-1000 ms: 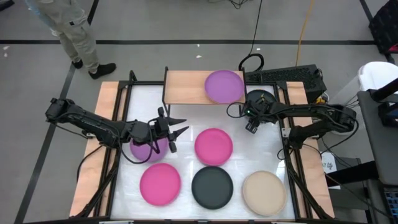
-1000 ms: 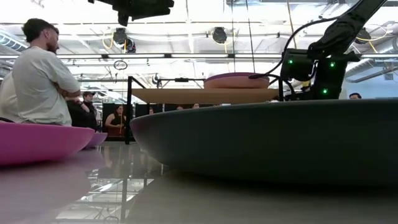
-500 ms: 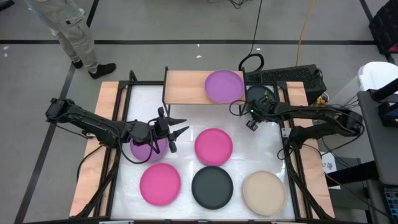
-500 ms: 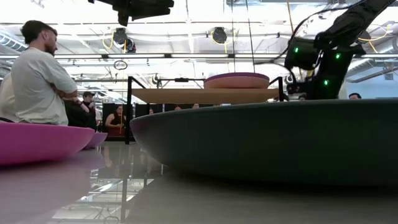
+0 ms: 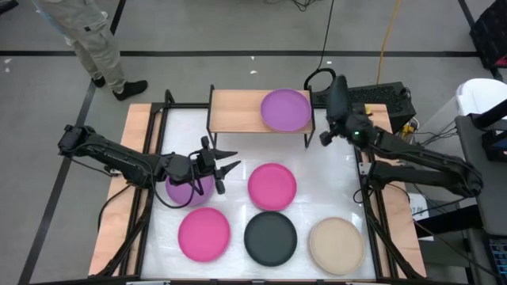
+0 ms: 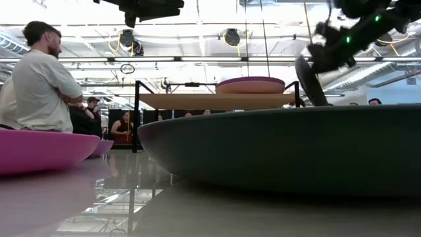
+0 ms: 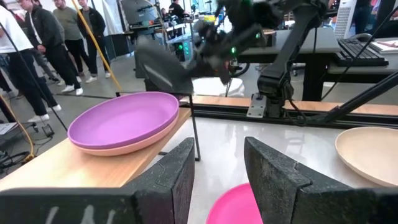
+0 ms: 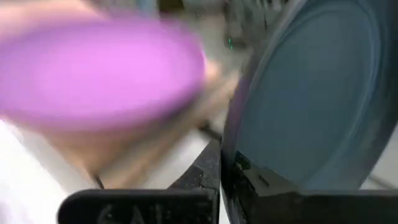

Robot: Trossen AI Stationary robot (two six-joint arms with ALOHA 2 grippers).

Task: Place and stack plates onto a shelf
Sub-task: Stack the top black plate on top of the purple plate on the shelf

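Note:
The light-wood shelf stands at the table's far side. On its right half a purple plate lies on a salmon plate. My right gripper is shut on a black plate just off the shelf's right end. My left gripper stays open above the table at left of centre, over a second purple plate, with nothing between its fingers. Flat on the table lie two hot pink plates, a black plate and a beige plate. My right gripper pinches the black plate's rim between its two fingers, one finger on each face. The plate is lifted clear of the table, tipped steeply up on edge, and slants down from the fingers beside the shelf's right end.
Black frame rails and long wooden strips run along both sides of the table. A keyboard lies behind the right arm. People stand in the room beyond the far edge.
My right gripper has taken hold of the black plate that lay flat beside the shelf's right end. It has risen and gone toward the far edge. The plate has come off the table and tipped from flat to nearly on edge.

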